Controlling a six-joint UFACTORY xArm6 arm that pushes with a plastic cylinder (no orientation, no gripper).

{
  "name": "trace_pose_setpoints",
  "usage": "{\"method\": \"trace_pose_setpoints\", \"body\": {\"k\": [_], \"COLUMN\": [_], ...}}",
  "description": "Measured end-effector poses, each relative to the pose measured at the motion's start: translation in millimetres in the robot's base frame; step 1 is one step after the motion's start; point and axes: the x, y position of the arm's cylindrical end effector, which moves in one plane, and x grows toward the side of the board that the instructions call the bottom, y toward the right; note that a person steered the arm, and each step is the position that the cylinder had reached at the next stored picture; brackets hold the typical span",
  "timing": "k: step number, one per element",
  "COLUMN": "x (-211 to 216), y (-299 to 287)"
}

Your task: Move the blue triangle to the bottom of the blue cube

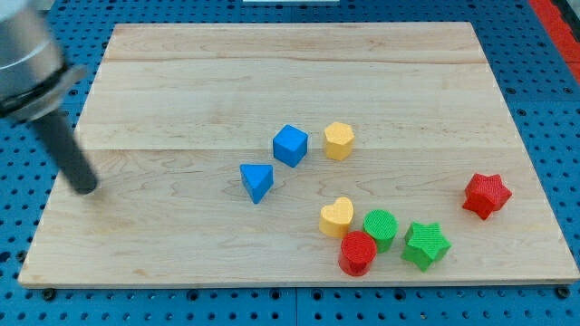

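The blue triangle point(257, 181) lies near the board's middle, just below and left of the blue cube point(290, 145), with a small gap between them. My tip point(86, 188) is at the board's left side, far to the left of the blue triangle and touching no block.
A yellow hexagon point(339, 140) sits right of the blue cube. A yellow heart point(336, 217), red cylinder point(358, 253), green cylinder point(381, 228) and green star point(425, 244) cluster at the bottom right. A red star point(486, 195) is at the right. The wooden board point(181, 81) has blue pegboard around it.
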Motion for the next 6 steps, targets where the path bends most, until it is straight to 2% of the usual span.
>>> {"method": "trace_pose_setpoints", "body": {"k": [1, 2, 3, 4, 6], "x": [18.8, 16.3, 9.7, 5.7, -36.8], "y": [100.7, 118.9, 164.8, 176.0, 202.4]}}
